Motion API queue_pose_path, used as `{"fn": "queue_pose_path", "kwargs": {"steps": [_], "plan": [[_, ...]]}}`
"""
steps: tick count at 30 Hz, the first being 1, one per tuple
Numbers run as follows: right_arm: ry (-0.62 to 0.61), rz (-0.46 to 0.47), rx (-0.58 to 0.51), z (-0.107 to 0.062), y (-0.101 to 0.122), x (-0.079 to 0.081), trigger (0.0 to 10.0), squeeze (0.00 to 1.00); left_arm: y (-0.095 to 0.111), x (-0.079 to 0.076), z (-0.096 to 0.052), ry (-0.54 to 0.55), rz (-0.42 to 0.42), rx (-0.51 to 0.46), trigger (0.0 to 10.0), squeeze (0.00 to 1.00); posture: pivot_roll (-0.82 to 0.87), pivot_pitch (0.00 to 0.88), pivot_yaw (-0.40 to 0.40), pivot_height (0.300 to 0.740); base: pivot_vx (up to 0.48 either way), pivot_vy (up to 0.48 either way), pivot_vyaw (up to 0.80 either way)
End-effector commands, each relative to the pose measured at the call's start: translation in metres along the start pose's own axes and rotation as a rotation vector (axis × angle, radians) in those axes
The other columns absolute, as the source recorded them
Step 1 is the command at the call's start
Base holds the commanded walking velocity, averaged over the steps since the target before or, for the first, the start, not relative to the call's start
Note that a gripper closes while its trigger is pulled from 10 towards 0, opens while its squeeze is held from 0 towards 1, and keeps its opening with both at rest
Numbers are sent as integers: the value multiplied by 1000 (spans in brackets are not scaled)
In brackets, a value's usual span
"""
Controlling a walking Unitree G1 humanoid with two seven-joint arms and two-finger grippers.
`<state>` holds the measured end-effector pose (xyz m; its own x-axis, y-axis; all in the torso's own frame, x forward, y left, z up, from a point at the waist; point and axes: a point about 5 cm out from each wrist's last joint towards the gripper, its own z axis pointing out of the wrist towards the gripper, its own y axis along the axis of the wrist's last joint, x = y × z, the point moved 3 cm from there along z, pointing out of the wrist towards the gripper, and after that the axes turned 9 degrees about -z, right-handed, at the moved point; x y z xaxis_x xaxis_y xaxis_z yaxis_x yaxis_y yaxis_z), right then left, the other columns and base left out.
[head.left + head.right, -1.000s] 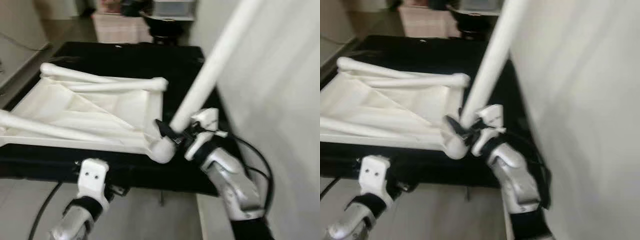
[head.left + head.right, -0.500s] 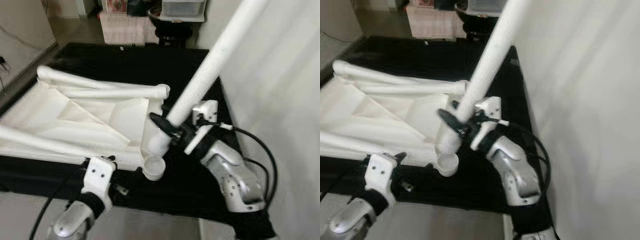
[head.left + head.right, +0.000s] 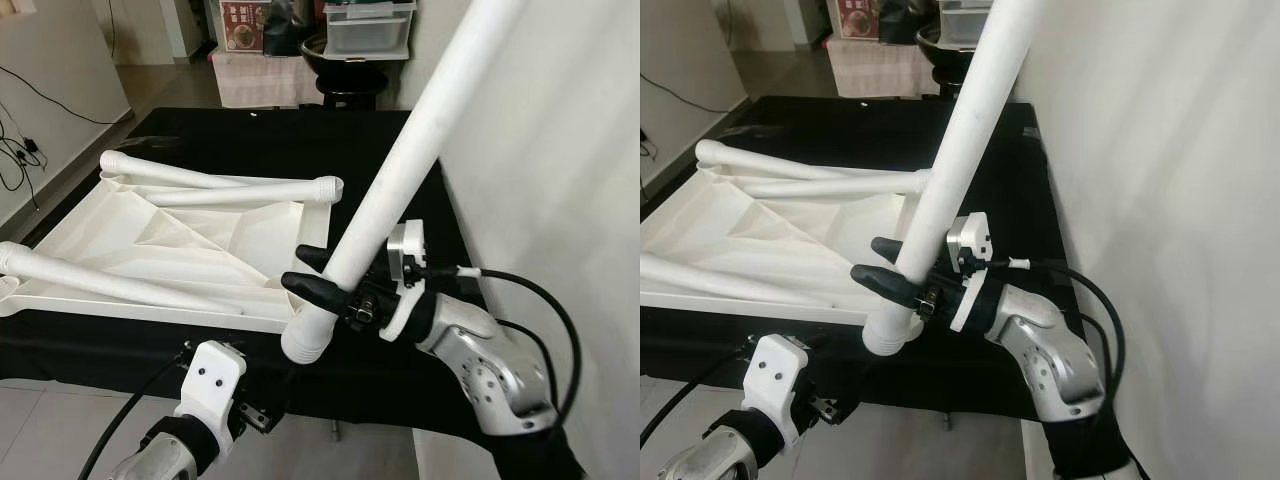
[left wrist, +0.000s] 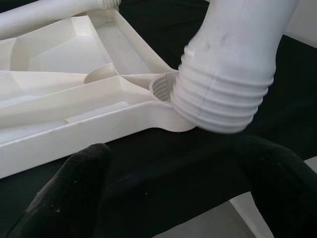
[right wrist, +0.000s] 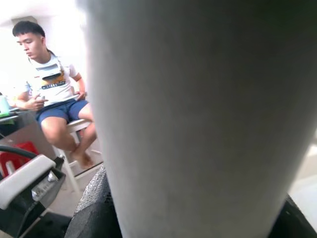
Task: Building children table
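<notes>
A white plastic tabletop (image 3: 180,235) lies upside down on a black-covered surface (image 3: 290,130), with three white legs (image 3: 225,180) lying across it. My right gripper (image 3: 318,272) is shut on a fourth long white leg (image 3: 420,140), held tilted. Its threaded end (image 4: 223,94) hangs just beside and slightly above the threaded corner socket (image 4: 163,89), not seated in it. My left gripper (image 4: 173,153) is open below the table's near edge, pointing at that corner with nothing between its fingers (image 4: 74,188). The left wrist (image 3: 212,385) shows at the bottom of the left eye view.
A pale wall (image 3: 560,150) runs close along the right side of the table. Boxes and a dark round seat (image 3: 350,40) stand beyond the far edge. Cables (image 3: 20,150) hang against the wall at left. A person sits on a stool (image 5: 54,99) behind.
The camera shifted and the blur cleared. The held leg's threaded end moved across to right beside the corner socket. My left wrist moved sideways near the table edge.
</notes>
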<state>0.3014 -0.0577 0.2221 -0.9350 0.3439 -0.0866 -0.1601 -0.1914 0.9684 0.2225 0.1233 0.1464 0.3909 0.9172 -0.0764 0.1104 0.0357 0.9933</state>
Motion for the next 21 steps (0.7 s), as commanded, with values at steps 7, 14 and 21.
{"fn": "queue_pose_path", "kwargs": {"steps": [7, 14, 21], "plan": [[63, -50, -46, 14, 18, -8, 10000, 0, 2, 0, -9, 13, 18, 28, 10000, 0, 16, 204, -2, 740, 0, 0, 0], [72, -96, -51, 9, 30, -18, 10000, 0, 4, -4, -9, -23, 14, 43, 10000, 0, 28, 231, 2, 740, 0, 137, 0], [85, -143, -25, -7, 40, -29, 10000, 0, 4, -10, -15, -32, 12, 52, 10000, 0, 34, 261, 3, 740, 0, 0, 0]]}}
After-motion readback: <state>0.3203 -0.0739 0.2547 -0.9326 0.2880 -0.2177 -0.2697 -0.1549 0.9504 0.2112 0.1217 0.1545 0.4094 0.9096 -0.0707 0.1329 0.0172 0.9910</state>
